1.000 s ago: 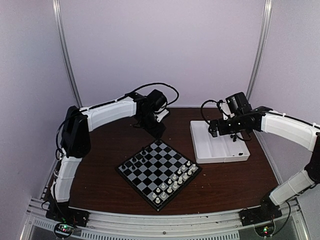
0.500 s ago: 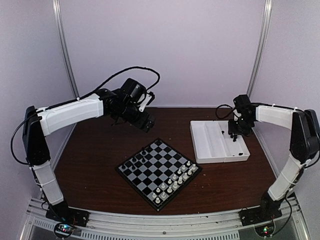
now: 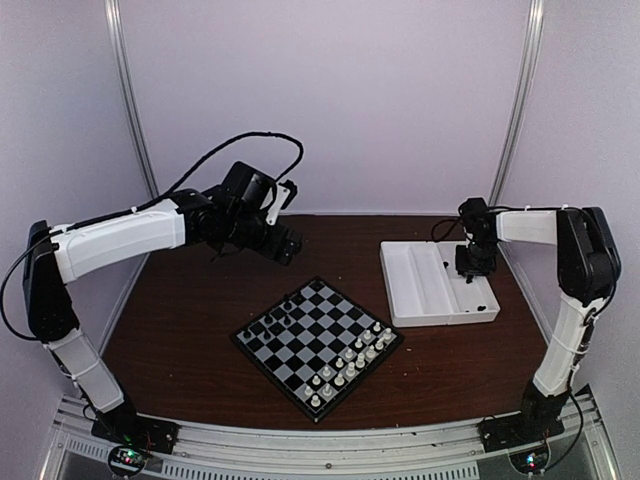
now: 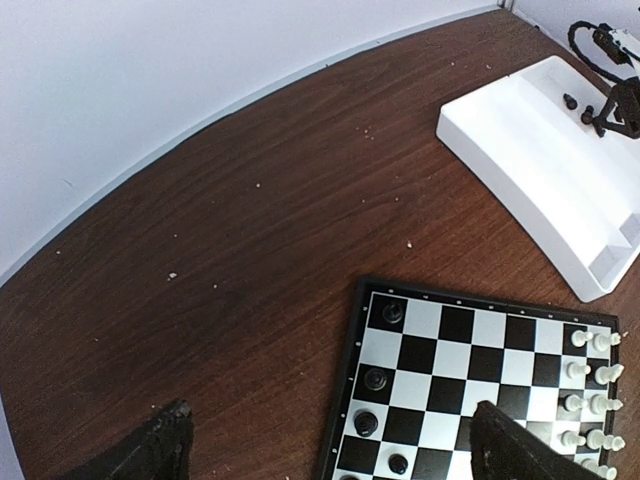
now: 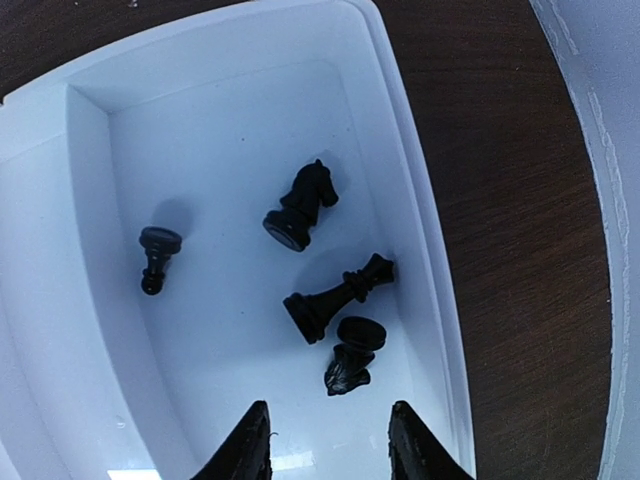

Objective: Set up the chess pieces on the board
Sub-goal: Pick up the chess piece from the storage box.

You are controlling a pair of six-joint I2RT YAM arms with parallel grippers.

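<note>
Black chess pieces in tray just ahead of right tool, half-narrow, empty; left tool wide.

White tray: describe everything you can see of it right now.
The white tray is a rectangular, glossy, plastic-looking box with raised walls and rounded compartments. It lies flat on the brown table, right of the board and apart from it. Its right-hand compartment holds at least five black pieces on their sides, among them a knight and a pawn. The right claw hangs over that compartment, jaws apart.
</note>
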